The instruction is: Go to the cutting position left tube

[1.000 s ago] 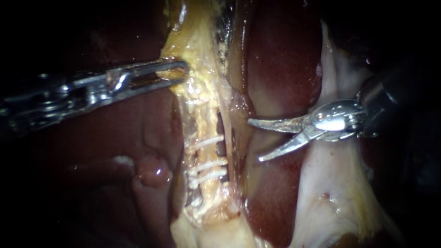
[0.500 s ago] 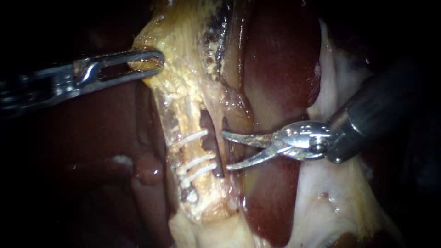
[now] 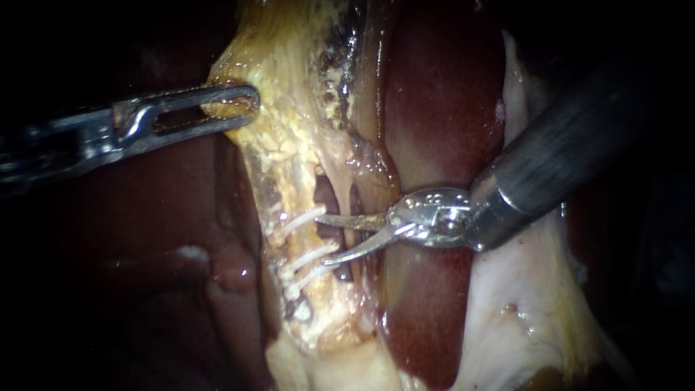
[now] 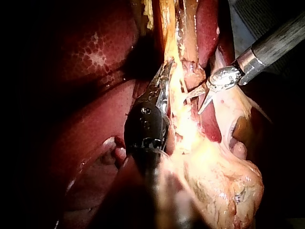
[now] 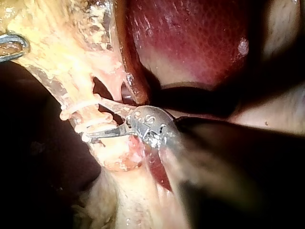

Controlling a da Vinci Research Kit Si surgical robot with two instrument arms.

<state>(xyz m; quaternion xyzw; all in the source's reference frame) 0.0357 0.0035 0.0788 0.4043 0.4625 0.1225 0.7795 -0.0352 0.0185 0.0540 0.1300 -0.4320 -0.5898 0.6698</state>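
Observation:
The left tube (image 3: 293, 199) is a yellowish strand carrying three white clips: one upper clip (image 3: 298, 221) and two close together lower down (image 3: 310, 266). My right instrument (image 3: 323, 239) comes in from the upper right with curved blades open. Their tips reach the tube's right edge, the upper blade by the upper clip and the lower blade by the lower pair. In the right wrist view the open blades (image 5: 93, 117) lie against the clipped stretch. My left instrument (image 3: 246, 101) is shut on yellowish gallbladder tissue (image 3: 289, 72) above and holds it leftward.
Dark red liver (image 3: 441, 108) lies right of the tube, behind the right instrument's shaft. A thinner strand (image 3: 346, 190) runs just right of the clipped tube, with dark gaps on either side. Pale tissue (image 3: 521, 311) fills the lower right.
My right instrument has moved left and down until its open blades reach the clipped tube. My left instrument first pulled the tissue leftward, then held still.

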